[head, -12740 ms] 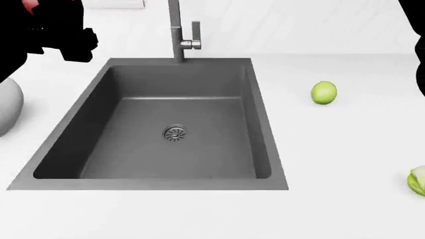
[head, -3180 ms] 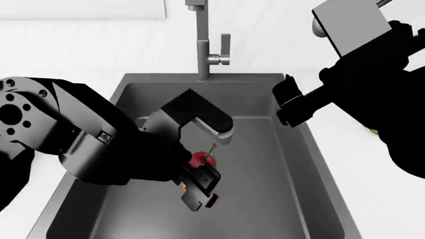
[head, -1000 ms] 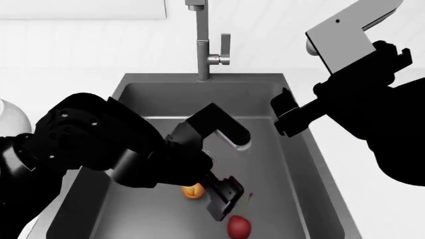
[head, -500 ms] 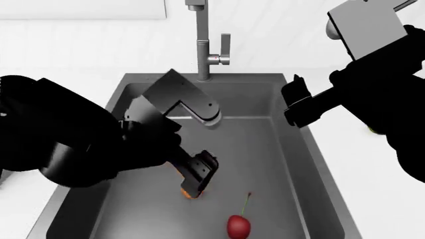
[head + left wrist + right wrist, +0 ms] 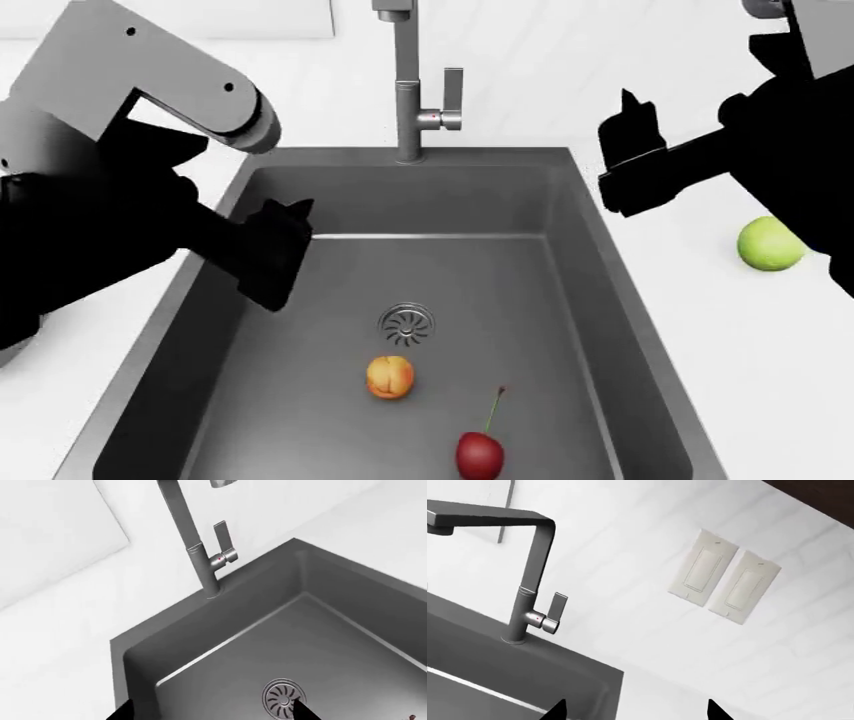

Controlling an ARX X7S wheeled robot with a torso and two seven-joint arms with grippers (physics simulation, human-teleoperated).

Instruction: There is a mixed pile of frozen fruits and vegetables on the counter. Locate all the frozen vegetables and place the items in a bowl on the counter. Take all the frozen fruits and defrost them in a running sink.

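The dark grey sink fills the middle of the head view. On its floor lie two frozen fruits: an orange ball just below the round drain, and a red cherry with its stem up. A smooth green ball, one of the frozen fruits, rests on the white counter right of the sink. My left gripper hangs open over the sink's left side, well above the fruits. My right gripper is open over the sink's right rim. Both are empty. The bowl's edge shows at the left edge of the head view.
The tall square faucet with its side lever stands behind the sink, between my two arms. No water shows at its spout. In the right wrist view, two wall plates are on the tiled wall behind the faucet.
My left gripper let the cherry go into the sink, then rose and drew back to the left, uncovering the orange ball. The right arm shifted right, and the green ball now shows.
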